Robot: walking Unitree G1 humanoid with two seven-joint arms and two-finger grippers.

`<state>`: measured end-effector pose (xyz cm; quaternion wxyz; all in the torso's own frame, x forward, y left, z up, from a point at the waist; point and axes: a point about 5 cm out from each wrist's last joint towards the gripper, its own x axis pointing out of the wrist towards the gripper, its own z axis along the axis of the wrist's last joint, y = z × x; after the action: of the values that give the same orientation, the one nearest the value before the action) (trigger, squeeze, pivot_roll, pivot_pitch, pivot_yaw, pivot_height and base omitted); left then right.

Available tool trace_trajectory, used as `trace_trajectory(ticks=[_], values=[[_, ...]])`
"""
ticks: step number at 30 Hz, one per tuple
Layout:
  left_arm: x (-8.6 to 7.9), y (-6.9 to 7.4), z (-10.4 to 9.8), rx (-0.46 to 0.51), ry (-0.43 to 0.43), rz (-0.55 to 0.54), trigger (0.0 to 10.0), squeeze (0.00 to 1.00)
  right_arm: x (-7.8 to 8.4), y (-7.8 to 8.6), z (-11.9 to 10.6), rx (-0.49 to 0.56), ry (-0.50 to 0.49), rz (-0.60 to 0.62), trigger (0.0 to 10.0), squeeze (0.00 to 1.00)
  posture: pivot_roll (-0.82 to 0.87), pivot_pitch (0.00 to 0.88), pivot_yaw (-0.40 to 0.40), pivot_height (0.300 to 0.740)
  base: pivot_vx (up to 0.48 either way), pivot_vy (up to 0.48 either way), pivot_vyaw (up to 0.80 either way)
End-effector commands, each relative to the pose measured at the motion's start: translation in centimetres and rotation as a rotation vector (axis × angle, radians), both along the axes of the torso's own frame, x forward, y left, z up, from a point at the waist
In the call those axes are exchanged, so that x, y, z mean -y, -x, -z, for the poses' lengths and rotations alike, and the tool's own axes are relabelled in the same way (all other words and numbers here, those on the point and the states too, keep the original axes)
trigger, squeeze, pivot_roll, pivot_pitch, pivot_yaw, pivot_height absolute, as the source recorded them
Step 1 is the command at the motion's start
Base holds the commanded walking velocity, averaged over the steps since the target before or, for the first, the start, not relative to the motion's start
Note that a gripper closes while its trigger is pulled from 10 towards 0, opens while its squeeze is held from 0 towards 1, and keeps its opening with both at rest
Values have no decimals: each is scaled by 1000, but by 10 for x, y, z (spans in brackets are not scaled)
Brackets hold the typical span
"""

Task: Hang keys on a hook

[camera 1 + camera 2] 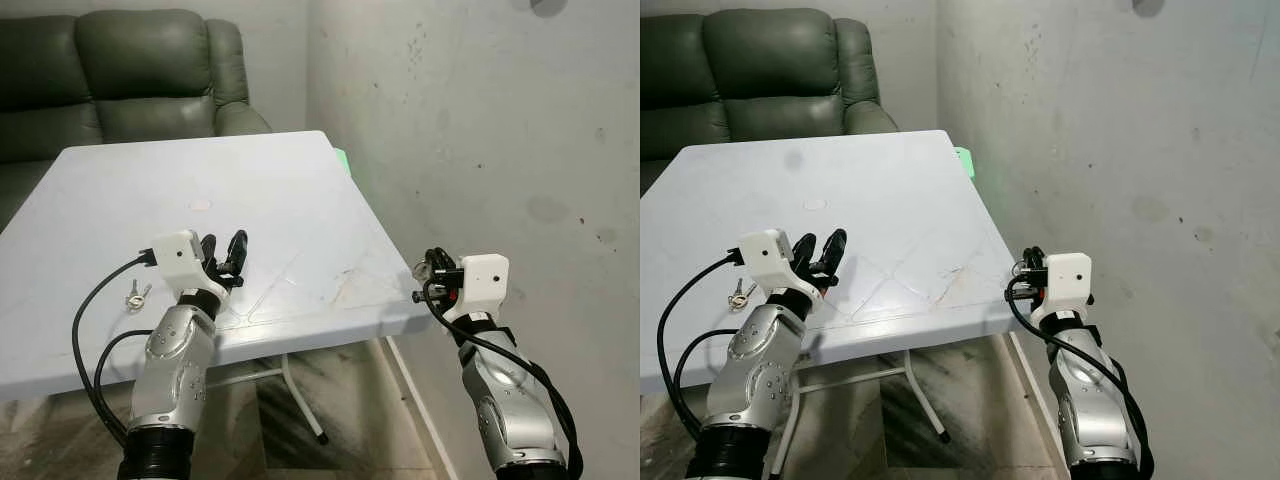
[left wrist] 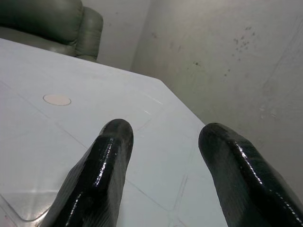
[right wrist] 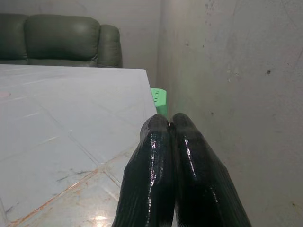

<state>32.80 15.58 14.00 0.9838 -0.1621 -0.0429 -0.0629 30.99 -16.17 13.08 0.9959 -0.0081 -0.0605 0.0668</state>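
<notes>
Left eye view had the keys lying flat on the white surface, near its front edge, not yet picked up. Left hand hovered just right of them, fingers spread apart and empty (likely staged for a grasp, though aimed past the keys). Right hand sat off the surface's right corner by the wall, fingers pressed together, holding nothing.

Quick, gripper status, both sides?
Left gripper: open, empty, over the table.
Right gripper: shut, holding nothing visible.
</notes>
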Motion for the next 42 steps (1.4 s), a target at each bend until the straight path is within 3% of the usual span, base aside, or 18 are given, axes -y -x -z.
trace_trajectory(ticks=[1, 12, 42], values=[[0, -1, -2, -1, 7, -3, 10000, 0, 1, -1, -7, 28, 5, 1, 10000, 0, 145, 0, -4, 740, 0, 420, 0], [-1, 0, -1, -8, 17, -8, 10000, 0, 1, 0, -6, 24, 8, -5, 10000, 0, 146, 0, -7, 740, 0, 434, 0], [1, 0, -5, 6, 30, -25, 10000, 0, 6, 0, -6, -6, -5, 8, 10000, 0, 149, 0, -17, 740, 0, 0, -24]])
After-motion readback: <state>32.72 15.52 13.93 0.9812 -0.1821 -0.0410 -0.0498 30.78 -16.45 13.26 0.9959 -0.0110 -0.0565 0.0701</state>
